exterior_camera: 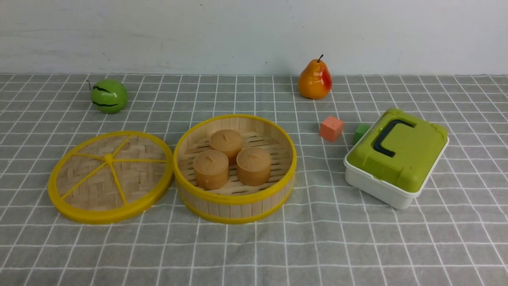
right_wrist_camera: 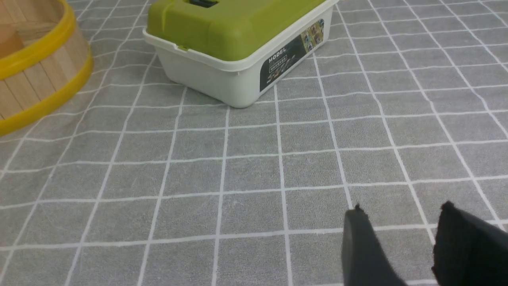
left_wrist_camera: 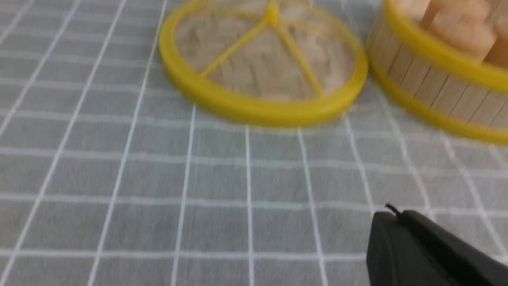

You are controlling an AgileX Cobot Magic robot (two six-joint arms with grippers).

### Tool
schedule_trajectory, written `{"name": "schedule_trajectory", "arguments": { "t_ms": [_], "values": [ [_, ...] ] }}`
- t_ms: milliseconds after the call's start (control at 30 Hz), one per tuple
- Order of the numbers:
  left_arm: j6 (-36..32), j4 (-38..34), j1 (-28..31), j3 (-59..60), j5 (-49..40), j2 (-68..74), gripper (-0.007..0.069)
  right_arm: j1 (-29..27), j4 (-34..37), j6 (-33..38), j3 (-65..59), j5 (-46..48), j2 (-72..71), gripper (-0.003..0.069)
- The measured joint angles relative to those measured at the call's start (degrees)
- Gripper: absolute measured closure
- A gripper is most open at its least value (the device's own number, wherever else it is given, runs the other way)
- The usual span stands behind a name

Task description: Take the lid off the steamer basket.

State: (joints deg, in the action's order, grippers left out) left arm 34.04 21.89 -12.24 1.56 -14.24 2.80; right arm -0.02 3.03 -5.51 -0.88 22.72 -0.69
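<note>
We see the round woven tan bamboo lid (exterior_camera: 110, 176), yellow-rimmed, flat on the grey checked counter (exterior_camera: 317, 246) just left of the open wooden-slat steamer basket (exterior_camera: 235, 206). Our left gripper (left_wrist_camera: 393, 216) looks closed and empty; our right gripper (right_wrist_camera: 403, 206) is parted and empty.

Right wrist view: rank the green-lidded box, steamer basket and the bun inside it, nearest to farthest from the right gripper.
1. The green-lidded box, ahead of the right gripper.
2. The steamer basket, farther off toward the robot's left.
3. The bun, inside the basket, past its near wall.
</note>
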Motion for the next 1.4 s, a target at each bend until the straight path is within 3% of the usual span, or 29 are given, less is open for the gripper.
{"name": "schedule_trajectory", "arguments": {
  "t_ms": [167, 367, 500, 1400],
  "values": [
    [-3.41, -7.28, 4.02, 0.06, -1.67, -3.40, 0.0637, 0.00, 0.00, 0.00, 0.00, 0.00, 0.00, 0.0418],
    [-21.61, -19.18, 5.90, 0.12, -7.15, -3.46, 0.0637, 0.00, 0.00, 0.00, 0.00, 0.00, 0.00, 0.0418],
    [-26.88, -20.50, 5.90, 0.12, -7.39, -3.46, 0.0637, 0.02, 0.00, 0.00, 0.00, 0.00, 0.00, 0.0416],
    [-28.09, -20.88, 5.90, 0.12, -7.76, -3.46, 0.0637, 0.00, 0.00, 0.00, 0.00, 0.00, 0.00, 0.0418]
  ]
}}
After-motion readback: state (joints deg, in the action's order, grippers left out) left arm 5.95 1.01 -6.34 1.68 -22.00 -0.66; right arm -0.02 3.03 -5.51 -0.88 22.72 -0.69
